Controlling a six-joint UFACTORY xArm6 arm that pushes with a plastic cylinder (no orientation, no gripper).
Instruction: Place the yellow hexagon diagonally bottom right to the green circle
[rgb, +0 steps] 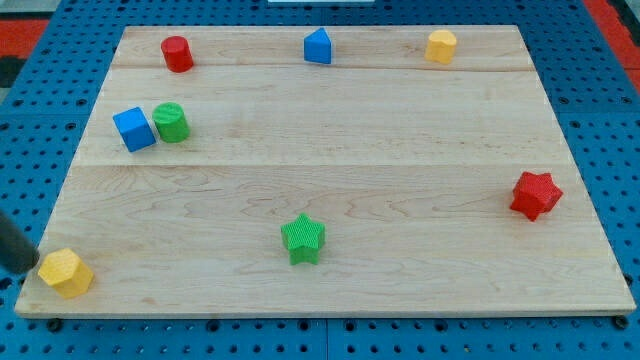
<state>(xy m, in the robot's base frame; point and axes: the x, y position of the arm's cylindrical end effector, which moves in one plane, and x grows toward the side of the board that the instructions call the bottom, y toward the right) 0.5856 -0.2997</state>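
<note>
**Yellow hexagon sits far from the green circle, rod at the board's corner**

The wooden board (330, 190) lies on a blue pegboard surface (60, 50). There is no claw on this arm, so nothing can be said of an opening or a hold: the arm ends in a dark rod (14, 245) that enters at the view's left edge, low down. My tip (32, 268) rests just left of the yellow block (66, 272) at the board's bottom-left corner, close to it or touching; which of the two cannot be told.

The yellow hexagon (441, 46) stands at the board's bottom-left corner. The green circle (171, 122) is on the left side of the board, touching or just beside a blue cube (134, 129) on its left. The two task blocks are well apart, the hexagon below and to the left of the circle.

A red cylinder (177, 53) stands at the top left, and a blue pentagon-like block (318, 46) at the top centre. A green star (303, 239) sits near the bottom centre, a red star (535, 194) near the right edge.
</note>
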